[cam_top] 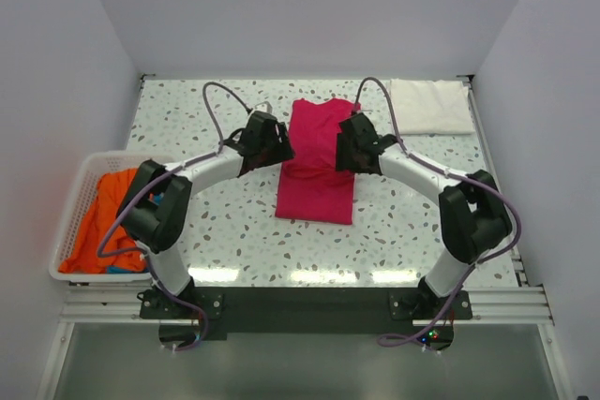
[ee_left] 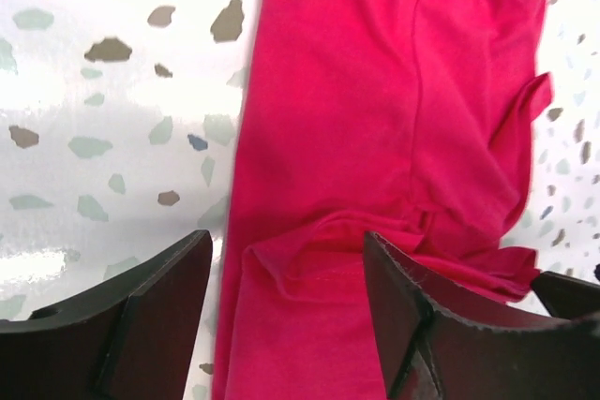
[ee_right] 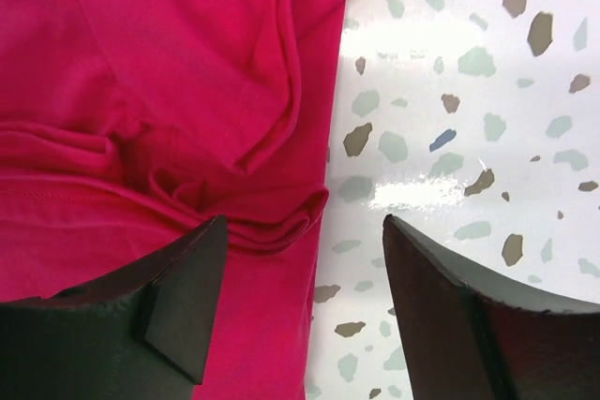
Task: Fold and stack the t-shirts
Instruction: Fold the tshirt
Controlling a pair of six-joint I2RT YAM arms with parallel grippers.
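Note:
A magenta-pink t-shirt point(cam_top: 317, 156) lies folded to a long strip in the middle of the speckled table. My left gripper point(cam_top: 270, 144) is open above its left edge; in the left wrist view the jaws straddle that edge point(ee_left: 286, 278) and a rumpled fold. My right gripper point(cam_top: 352, 147) is open above its right edge; in the right wrist view the edge point(ee_right: 281, 231) lies between the jaws. A white t-shirt point(cam_top: 429, 106), folded to a rectangle, lies at the back right. An orange t-shirt point(cam_top: 105, 222) with a bit of blue cloth point(cam_top: 124, 269) fills the basket.
A white slotted basket point(cam_top: 75, 203) stands at the table's left edge. Walls enclose the table at the back and sides. The metal rail with the arm bases point(cam_top: 309, 304) runs along the near edge.

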